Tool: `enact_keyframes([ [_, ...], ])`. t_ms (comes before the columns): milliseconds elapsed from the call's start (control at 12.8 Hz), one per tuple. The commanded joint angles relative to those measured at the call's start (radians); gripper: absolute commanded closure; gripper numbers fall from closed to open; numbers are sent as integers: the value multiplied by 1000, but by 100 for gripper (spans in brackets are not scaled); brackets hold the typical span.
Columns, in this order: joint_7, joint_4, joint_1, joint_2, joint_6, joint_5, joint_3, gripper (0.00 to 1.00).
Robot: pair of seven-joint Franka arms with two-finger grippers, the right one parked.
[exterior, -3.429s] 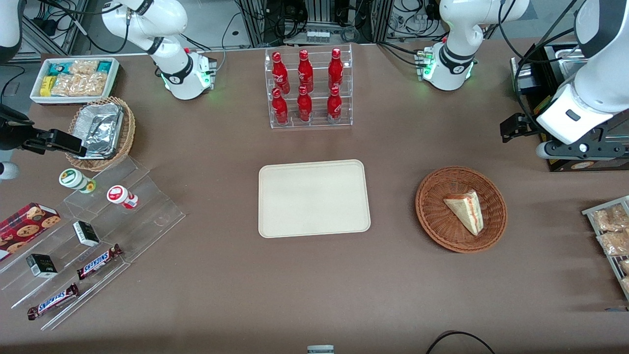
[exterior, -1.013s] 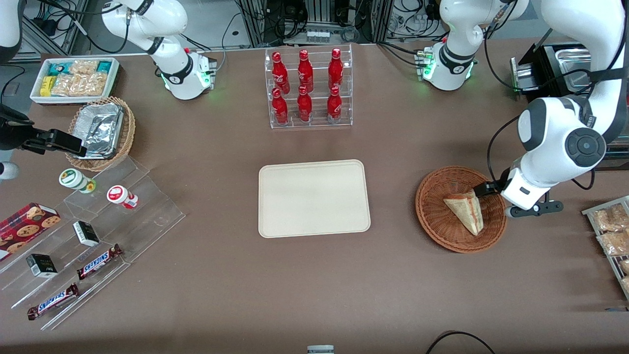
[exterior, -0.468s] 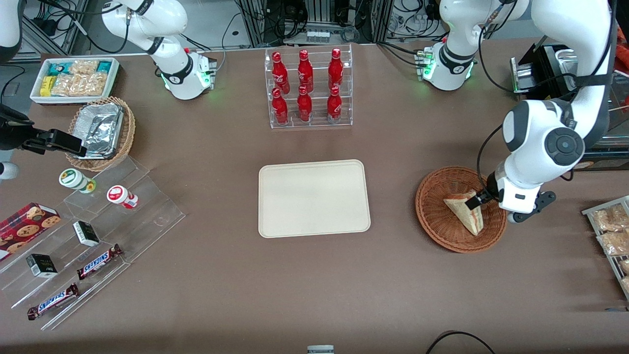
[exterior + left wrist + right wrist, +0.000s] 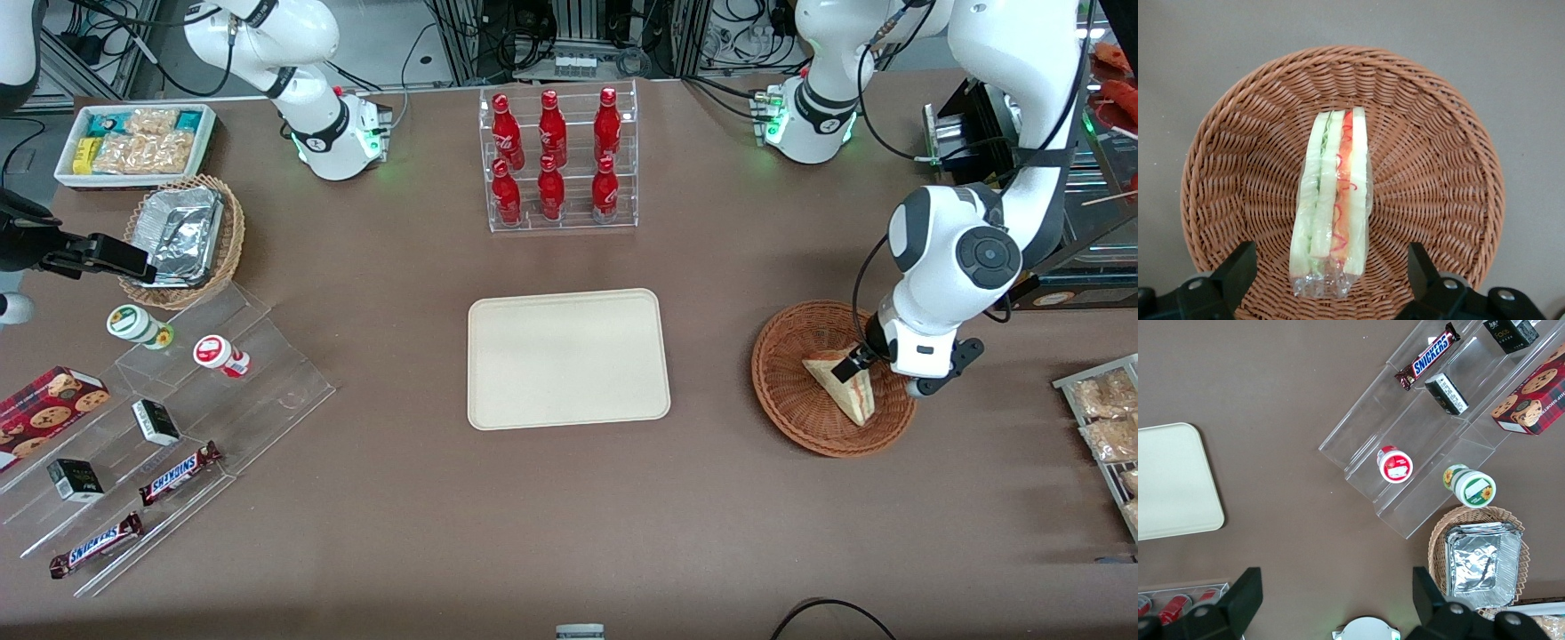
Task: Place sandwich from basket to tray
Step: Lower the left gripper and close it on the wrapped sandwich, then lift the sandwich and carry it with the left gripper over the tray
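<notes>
Gripper (image 4: 1325, 280): has swung in over the basket (image 4: 1238, 133), open astride the sandwich (image 4: 1331, 207).
Meaning: grasp comes next; tray (image 4: 569, 358) bare.

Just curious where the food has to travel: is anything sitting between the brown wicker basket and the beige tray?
No. In the front view only bare brown table separates basket from tray. The gripper hovers open over the sandwich.

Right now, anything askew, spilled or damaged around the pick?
Nothing stands out. The sandwich lies intact in its clear wrap inside the basket, cut edge up. The gripper hovers over it, fingers open on either side, not touching. The tray sits flat and bare.
</notes>
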State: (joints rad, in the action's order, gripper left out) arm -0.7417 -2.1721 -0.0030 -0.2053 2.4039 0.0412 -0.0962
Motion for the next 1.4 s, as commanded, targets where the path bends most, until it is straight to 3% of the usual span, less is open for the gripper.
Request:
enact_keyframes([
  [0, -19, -14, -2, -9, 31, -4, 1, 0],
  [468, -80, -14, -8, -77, 90, -17, 1, 0],
  [545, -84, -15, -9, -77, 92, -17, 1, 6],
  [623, -84, -15, -9, -75, 89, -15, 1, 31],
  [701, -81, -17, -9, -74, 86, -11, 1, 68],
  [779, -73, -18, -9, -71, 83, -6, 1, 91],
  [857, -67, -18, -11, -65, 74, -6, 1, 100],
  [1325, -4, 85, -41, -36, -144, 8, 0, 100],
])
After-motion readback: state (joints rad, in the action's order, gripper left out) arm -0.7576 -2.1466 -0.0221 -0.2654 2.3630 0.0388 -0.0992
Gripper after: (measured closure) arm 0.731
